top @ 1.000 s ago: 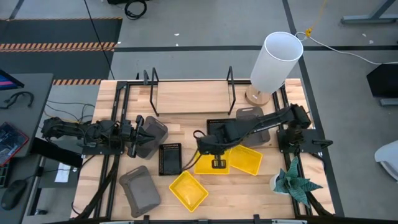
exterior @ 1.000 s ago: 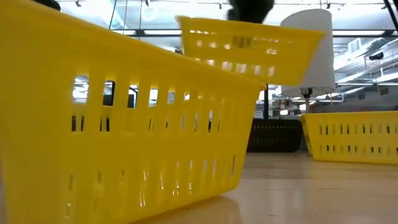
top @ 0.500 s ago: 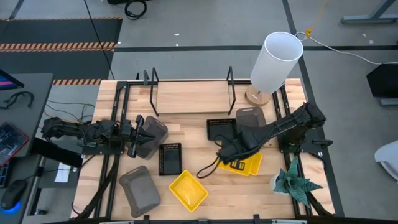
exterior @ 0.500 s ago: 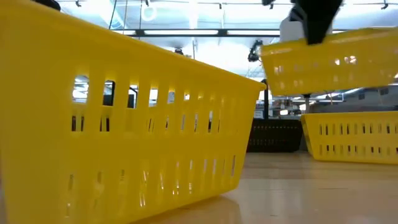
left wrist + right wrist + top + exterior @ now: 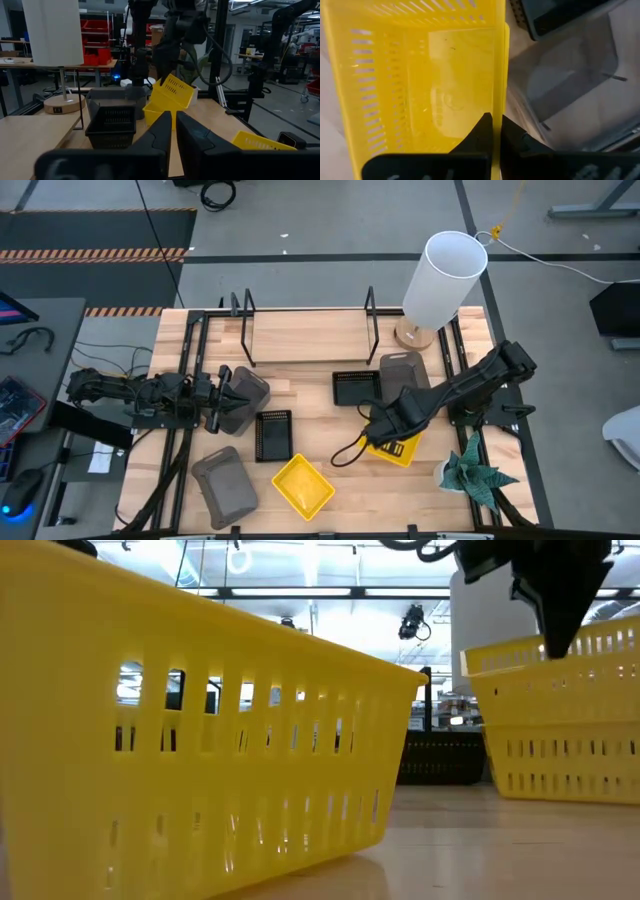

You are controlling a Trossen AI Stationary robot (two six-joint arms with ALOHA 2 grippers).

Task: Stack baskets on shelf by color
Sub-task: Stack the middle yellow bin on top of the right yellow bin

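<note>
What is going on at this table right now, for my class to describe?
The right gripper is shut on the wall of a yellow basket, holding it tilted just above a second yellow basket on the table. A third yellow basket lies apart near the table's front edge. The shelf holds no baskets. The left gripper waits at the table's left side, beside a gray basket.

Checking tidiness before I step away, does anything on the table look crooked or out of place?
Yes. The yellow basket near the front edge sits askew. The right gripper holds another yellow basket tilted above a third. The shelf is bare.
</note>
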